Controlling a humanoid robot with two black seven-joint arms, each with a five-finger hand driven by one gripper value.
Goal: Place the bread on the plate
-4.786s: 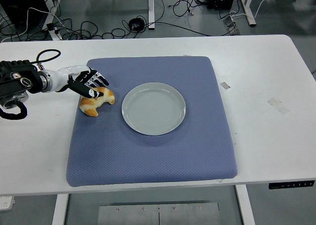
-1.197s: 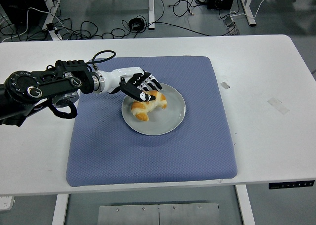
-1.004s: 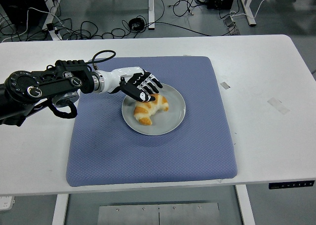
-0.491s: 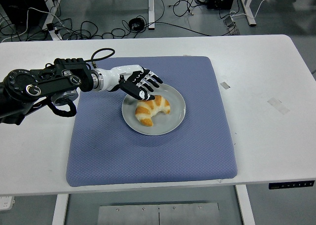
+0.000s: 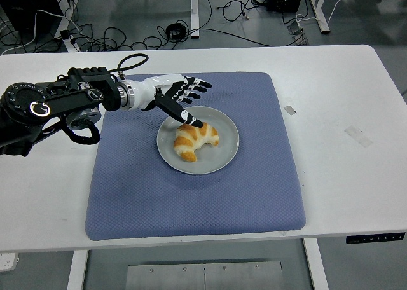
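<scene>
On plate, just below and right of our left hand, bread lies curved: long axis slants from upper right to lower left, tips bending down. We see left hand open, fingers spread, holding nothing, thumb reaching toward bread, apart from it. Arm comes in from left, low over blue mat. White worktop carries mat; tape scraps far right of hand.
</scene>
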